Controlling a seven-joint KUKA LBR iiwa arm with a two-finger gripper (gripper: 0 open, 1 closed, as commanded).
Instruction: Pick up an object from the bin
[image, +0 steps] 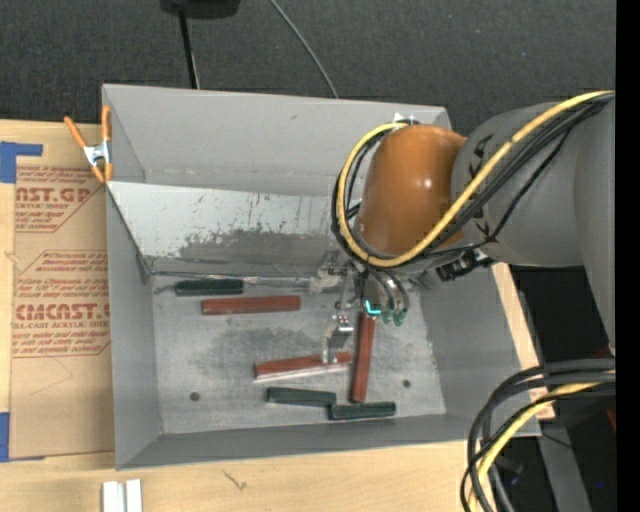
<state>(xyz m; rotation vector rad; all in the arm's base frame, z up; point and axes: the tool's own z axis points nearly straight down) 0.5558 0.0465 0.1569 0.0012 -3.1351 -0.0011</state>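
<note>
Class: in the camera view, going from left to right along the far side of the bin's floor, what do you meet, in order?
In order: dark green stick → red-brown stick → tool.

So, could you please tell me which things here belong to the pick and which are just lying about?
In hand: gripper; slim red-brown bar whose far end lies under it; grey metal bin.

Lying about: dark green bar, back left; second red-brown bar beside it; third red-brown bar with a pale rod along it; two dark green bars at the front.
</note>
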